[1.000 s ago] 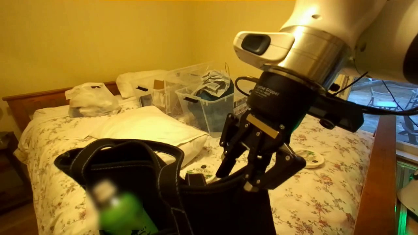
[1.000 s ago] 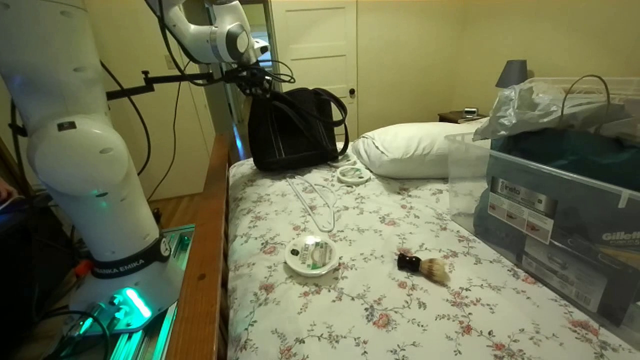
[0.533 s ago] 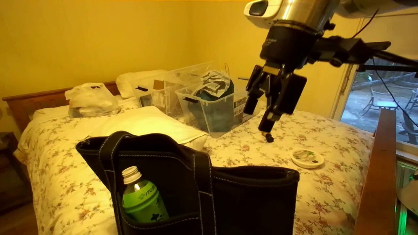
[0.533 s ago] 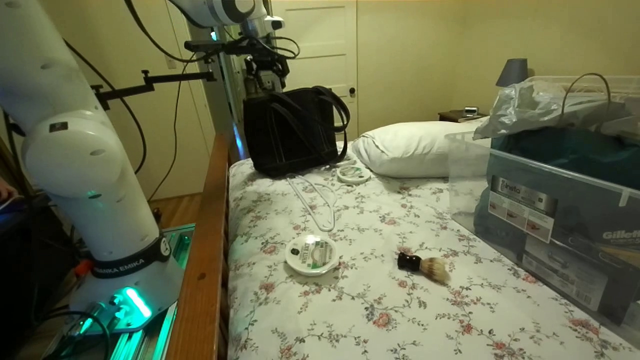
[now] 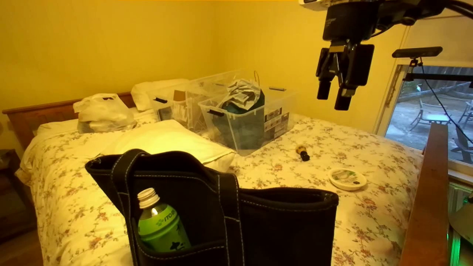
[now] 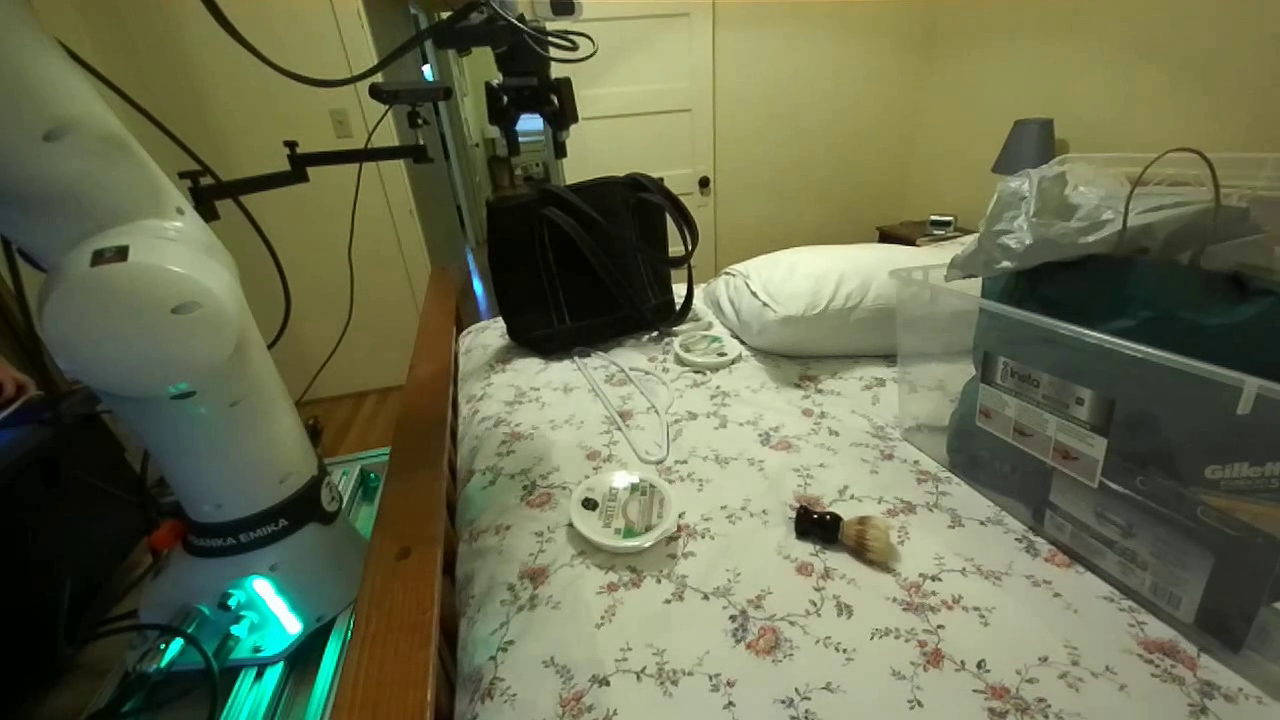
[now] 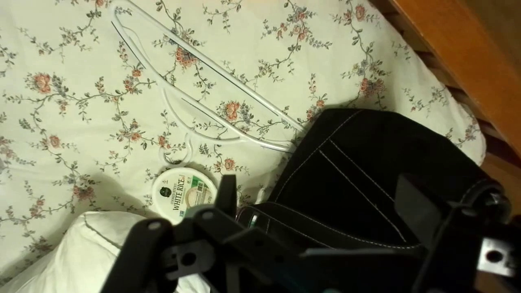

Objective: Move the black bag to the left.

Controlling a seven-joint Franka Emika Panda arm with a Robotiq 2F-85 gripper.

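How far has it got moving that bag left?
Looks done: the black bag stands on the bed, free of the tool, which seemed to hold it a second ago. In hand: nothing; the tool hangs open above it. Still to do: perhaps just backing away; whether the bag's far enough left, I can't tell.

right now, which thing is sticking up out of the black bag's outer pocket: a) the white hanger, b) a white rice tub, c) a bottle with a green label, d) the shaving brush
c, since in an exterior view the green-labelled bottle rises from behind the stitched edge of the outer pocket on the black bag.
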